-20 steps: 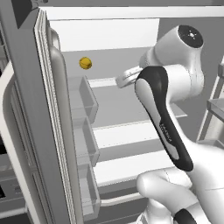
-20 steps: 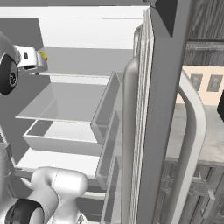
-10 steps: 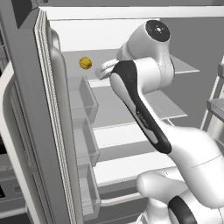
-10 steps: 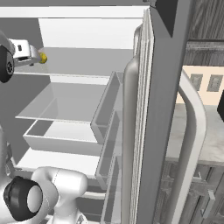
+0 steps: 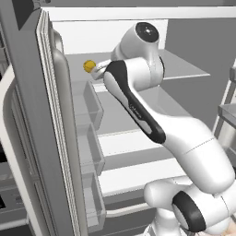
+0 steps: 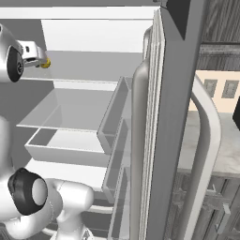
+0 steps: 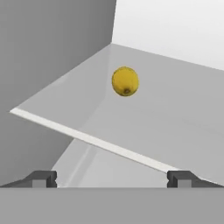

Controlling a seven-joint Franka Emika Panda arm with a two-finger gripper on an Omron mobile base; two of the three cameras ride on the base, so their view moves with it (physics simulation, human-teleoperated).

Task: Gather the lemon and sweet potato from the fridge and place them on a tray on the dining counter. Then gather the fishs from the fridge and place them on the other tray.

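Note:
The lemon (image 5: 89, 66) (image 6: 46, 63) (image 7: 125, 81) is a small bright-yellow ball on the upper shelf of the open fridge (image 5: 138, 39), near its left wall. My gripper (image 5: 97, 71) (image 6: 41, 61) (image 7: 111, 178) is held just short of it, at the shelf's front edge, open, with nothing between the fingers. In the hand view the two dark fingertips (image 7: 43, 178) stand wide apart, and the lemon lies ahead of them, further in on the shelf. The sweet potato, the fish, the trays and the dining counter are out of view.
The fridge's left door (image 5: 55, 138) stands open with stacked see-through grey bins (image 5: 87, 143). Its right door (image 6: 154, 140) is open too, with bins (image 6: 115, 140) and a pale long handle (image 6: 208, 150). Lower glass shelves (image 6: 70, 108) and a drawer (image 6: 65, 152) lie below.
My arm has swung left and into the fridge, bringing the open gripper from mid-shelf to right beside the lemon. The lemon has not moved.

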